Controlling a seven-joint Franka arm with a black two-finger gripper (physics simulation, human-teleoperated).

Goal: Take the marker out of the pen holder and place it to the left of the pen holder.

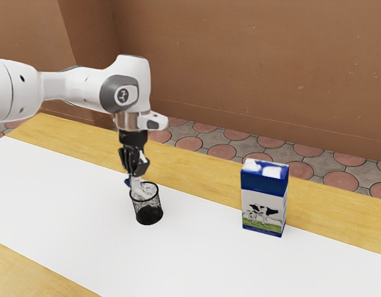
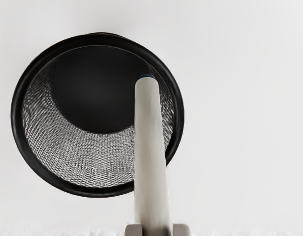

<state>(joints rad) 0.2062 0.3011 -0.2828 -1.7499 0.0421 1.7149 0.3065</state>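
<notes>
The black mesh pen holder (image 1: 149, 213) stands upright on the white table surface, with my gripper (image 1: 134, 177) pointing down at its rim on the exterior view's left. The white marker (image 1: 140, 188) slants across that rim, and a small blue part shows beside the fingertips. In the wrist view the marker (image 2: 150, 142) reaches over the edge of the pen holder (image 2: 100, 192), its far end over the dark inside. At its near end my gripper (image 2: 157, 230) is shut on it, a grey fingertip against each side.
A blue and white milk carton (image 1: 263, 207) with a cow picture stands toward the exterior view's right, well apart from the holder. Wooden strips (image 1: 196, 170) border the white surface (image 1: 196, 257). A brown wall rises beyond the tiled floor.
</notes>
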